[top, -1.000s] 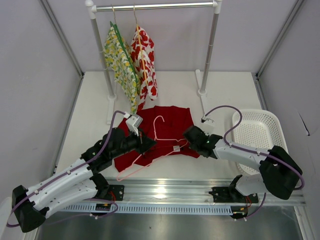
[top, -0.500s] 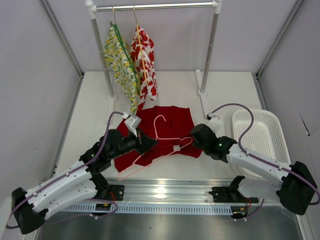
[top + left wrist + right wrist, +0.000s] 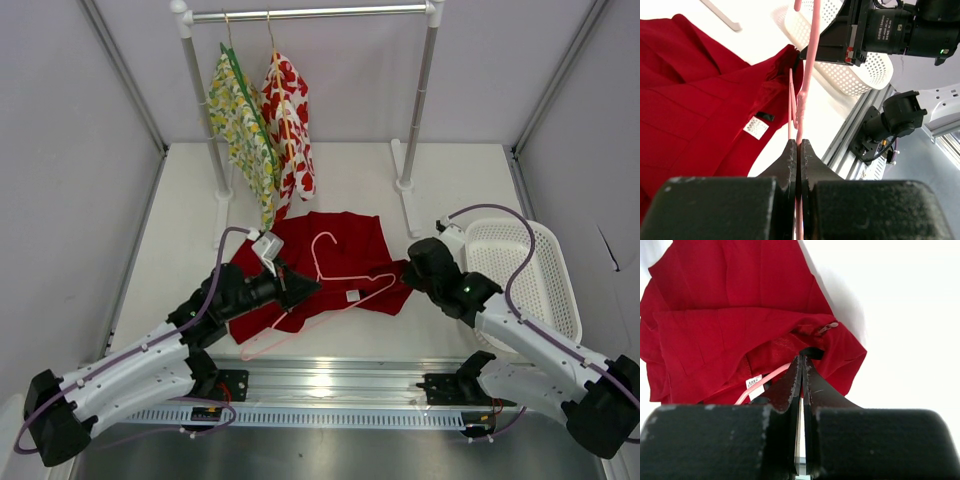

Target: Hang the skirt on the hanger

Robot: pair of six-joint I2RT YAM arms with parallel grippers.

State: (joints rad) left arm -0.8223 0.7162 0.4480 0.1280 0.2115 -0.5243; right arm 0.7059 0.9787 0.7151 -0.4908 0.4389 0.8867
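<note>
the left claw (image 3: 308,287) (image 3: 799,146) has its jaws pressed together on the thin pink wire of the hanger (image 3: 340,278) (image 3: 809,65), which runs straight out ahead of its tips. the hanger lies over the skirt (image 3: 365,240), hook end farthest from the arms. in the left wrist view the skirt (image 3: 695,115) spreads out to the left of the claw, and its small white label (image 3: 756,128) sits just beside the wire.

the right claw (image 3: 408,268) (image 3: 802,362) faces the left one across the hanger. its jaws are closed tight on the near right edge of the skirt (image 3: 730,315), where a dark loop of the cloth sits at its tips. beyond the tips the red cloth lies rumpled on the counter (image 3: 180,230), and a bit of pink wire shows just to their left, by the label (image 3: 754,381).

a white basket (image 3: 555,290) stands right behind the right claw. far beyond both claws a rack (image 3: 300,14) carries a yellow-green floral garment (image 3: 240,120) and a white garment with red flowers (image 3: 290,120), hung side by side.
</note>
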